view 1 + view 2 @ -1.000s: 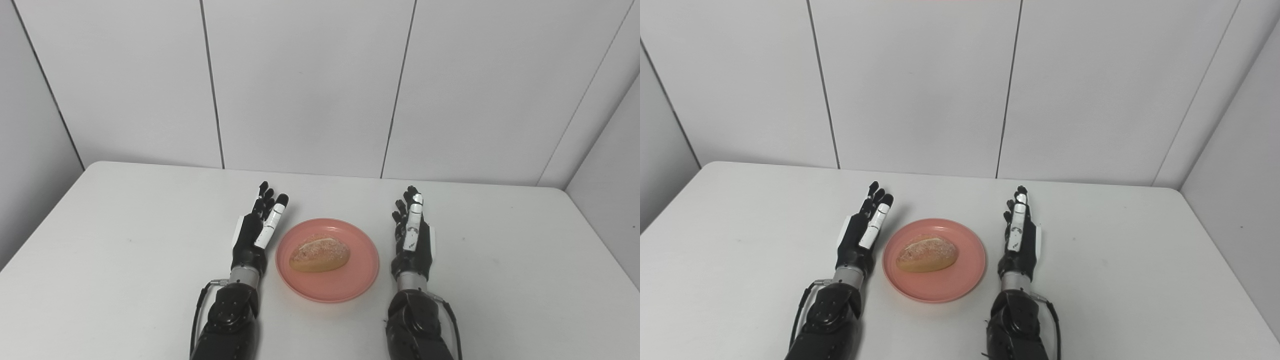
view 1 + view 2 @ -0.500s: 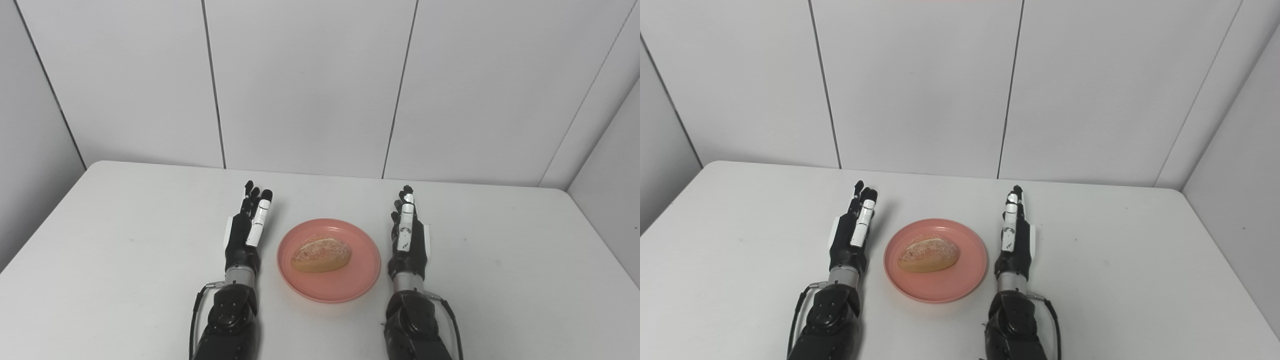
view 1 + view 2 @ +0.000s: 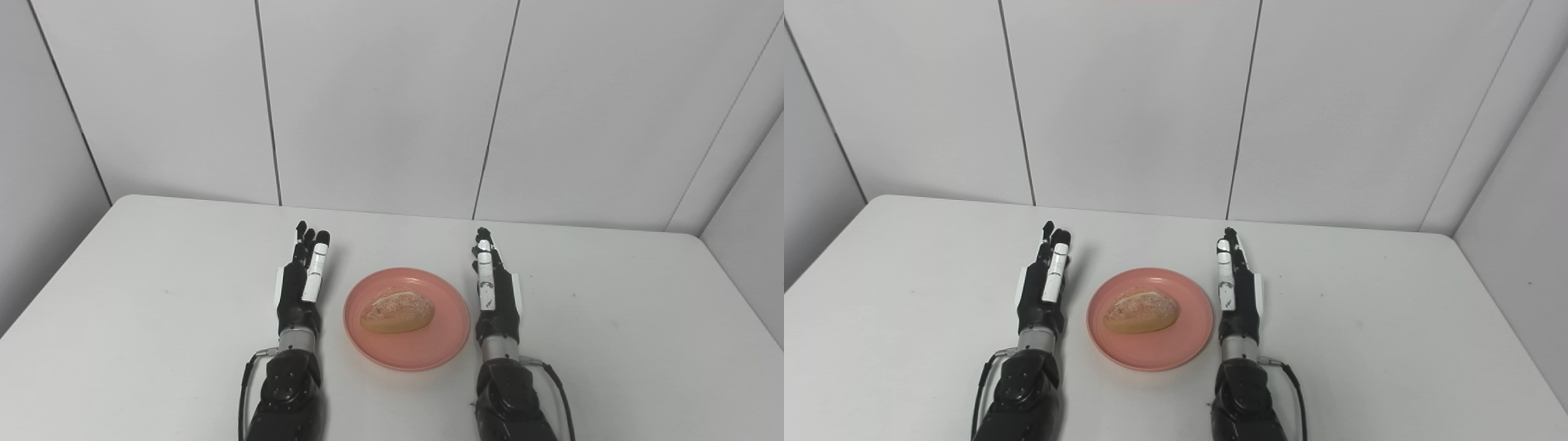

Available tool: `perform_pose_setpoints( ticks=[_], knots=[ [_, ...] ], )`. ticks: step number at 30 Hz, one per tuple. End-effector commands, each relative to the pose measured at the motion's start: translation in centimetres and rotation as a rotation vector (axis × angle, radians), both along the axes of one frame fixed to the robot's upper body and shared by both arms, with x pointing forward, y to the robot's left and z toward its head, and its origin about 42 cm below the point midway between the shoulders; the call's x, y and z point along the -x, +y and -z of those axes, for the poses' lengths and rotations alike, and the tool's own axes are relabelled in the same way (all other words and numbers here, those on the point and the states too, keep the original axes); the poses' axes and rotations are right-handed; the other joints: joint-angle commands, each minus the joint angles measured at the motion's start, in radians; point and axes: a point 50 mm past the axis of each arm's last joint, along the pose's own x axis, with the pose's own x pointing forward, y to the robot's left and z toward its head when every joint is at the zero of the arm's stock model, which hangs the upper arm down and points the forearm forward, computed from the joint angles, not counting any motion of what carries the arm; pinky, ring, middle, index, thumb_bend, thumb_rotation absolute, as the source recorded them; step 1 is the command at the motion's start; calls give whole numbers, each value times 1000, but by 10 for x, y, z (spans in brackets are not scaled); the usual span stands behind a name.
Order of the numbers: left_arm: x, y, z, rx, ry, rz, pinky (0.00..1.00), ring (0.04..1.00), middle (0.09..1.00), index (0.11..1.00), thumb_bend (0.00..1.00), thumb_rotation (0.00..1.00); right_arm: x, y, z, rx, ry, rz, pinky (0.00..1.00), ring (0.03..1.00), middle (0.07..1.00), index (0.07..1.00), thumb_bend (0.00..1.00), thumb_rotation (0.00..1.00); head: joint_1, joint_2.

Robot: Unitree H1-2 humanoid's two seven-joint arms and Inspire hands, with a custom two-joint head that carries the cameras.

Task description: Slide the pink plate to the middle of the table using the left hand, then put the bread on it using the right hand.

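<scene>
Moved: both robot hands have straightened since a second ago, as I see it.
Left robot hand [image 3: 299, 288]: released, fingers extended, just left of pink plate [image 3: 429, 350].
Right robot hand [image 3: 495, 294]: released, edge-on, just right of plate.
Bread [image 3: 398, 310]: on plate, mid-desk [image 3: 643, 343].

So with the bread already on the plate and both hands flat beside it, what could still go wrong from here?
1. The right hand lies very close to the plate rim; pulling it back carelessly might nudge the plate off centre.
2. The left hand is open with a small gap to the plate; a sideways sweep could also clip it.
3. The bread lies loose on the plate, so any such bump might roll it.
</scene>
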Motion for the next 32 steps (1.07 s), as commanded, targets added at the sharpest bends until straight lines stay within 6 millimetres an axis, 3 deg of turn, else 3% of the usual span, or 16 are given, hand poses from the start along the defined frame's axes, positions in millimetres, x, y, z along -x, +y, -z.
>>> perform_pose_setpoints(
  ticks=[1,19,32],
  knots=[
    [13,-4,20,15,40,0,1000,1000,1000,1000,665,793,15,-19,31,11,84,30,944,920,921,900,786,1000,1,1],
    [7,2,18,13,67,47,1000,1000,1000,1000,725,772,15,-18,35,-44,107,80,926,897,903,887,758,1000,-4,-4],
    [7,0,17,-18,56,67,1000,1000,998,1000,764,805,16,-24,39,-35,100,63,978,928,922,908,778,1000,-2,-11]
  ],
)
